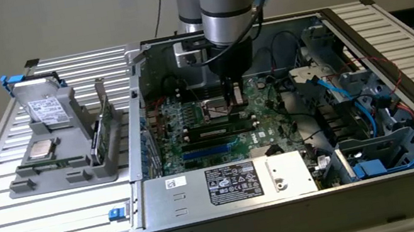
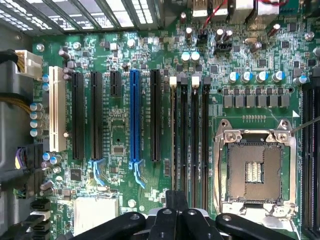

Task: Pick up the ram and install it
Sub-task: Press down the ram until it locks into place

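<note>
- Apparently the seating step: the slim dark-green ram stick with its pale label (image 1: 222, 130) looks lodged in a long black memory slot (image 2: 184, 135) on the green motherboard (image 2: 120, 145).
- Black gripper (image 1: 232, 104) hovers just behind it, jaws together, nothing visibly pinched.
- Full seating calls for even, straight-down pressure.

The scene is lit evenly and fairly brightly from overhead. Soft glare is seen on the slatted metal table (image 1: 76, 196), while the inside of the computer case (image 1: 412, 118) is left in shadow. In the wrist view, the motherboard (image 2: 125, 135) is rendered sharply and the hand (image 2: 176, 220) is about as clear.
</note>
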Controlling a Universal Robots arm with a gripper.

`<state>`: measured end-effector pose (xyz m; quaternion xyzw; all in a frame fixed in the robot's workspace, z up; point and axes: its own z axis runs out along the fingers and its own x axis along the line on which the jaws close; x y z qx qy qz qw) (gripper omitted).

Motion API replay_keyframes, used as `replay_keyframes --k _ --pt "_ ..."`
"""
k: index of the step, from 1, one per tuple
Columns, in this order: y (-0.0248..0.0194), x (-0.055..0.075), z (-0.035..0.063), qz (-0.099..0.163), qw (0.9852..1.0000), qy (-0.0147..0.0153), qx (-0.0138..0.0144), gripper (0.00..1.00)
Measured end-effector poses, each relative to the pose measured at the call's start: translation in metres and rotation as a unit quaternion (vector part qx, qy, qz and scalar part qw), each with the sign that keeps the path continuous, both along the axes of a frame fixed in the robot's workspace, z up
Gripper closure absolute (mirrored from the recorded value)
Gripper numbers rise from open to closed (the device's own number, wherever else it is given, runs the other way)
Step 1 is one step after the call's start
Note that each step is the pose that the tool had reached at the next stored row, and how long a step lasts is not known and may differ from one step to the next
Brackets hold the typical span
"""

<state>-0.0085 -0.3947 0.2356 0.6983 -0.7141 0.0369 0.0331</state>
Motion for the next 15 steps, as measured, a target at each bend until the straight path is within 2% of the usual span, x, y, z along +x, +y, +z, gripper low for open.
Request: replay_keyframes --k 9,15 --pt "-0.0006 -0.029 0.0006 0.0 1.0 -0.0008 0.0 0.89" --pt "-0.0007 -0.036 -0.002 0.0 1.0 -0.003 0.0 0.89"
